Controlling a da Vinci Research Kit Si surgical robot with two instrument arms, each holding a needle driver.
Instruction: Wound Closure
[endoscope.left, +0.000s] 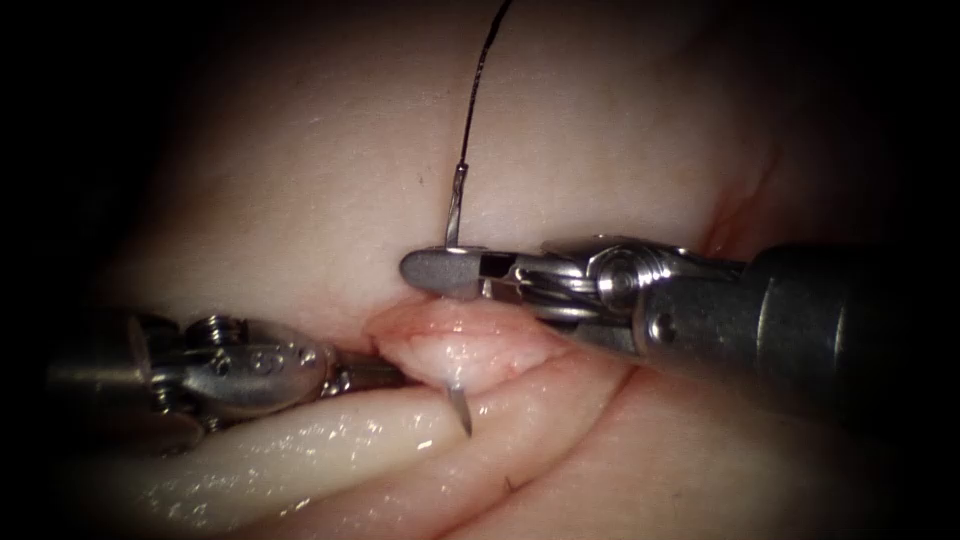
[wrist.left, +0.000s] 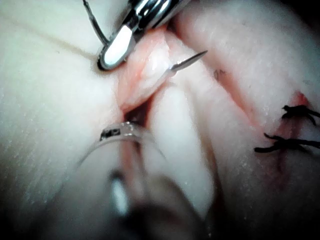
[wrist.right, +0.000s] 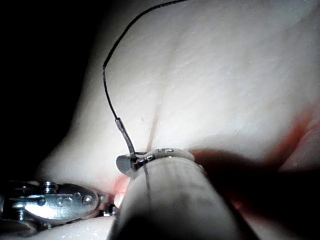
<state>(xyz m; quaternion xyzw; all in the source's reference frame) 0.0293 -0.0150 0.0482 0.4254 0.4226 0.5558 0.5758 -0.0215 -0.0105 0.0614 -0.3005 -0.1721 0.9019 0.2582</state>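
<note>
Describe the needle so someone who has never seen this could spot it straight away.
Find the tissue and its cut, with a raised fold at the middle. The right hand, jaws shut, holds the needle near its thread end above that fold. It is the thin curved metal sliver whose tip pokes out below the fold.

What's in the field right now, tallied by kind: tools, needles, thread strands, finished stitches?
Tools: 2, left tool and right tool
Needles: 1, needle
Thread strands: 1, thread
Finished stitches: 2, stitches
Total: 6
</note>
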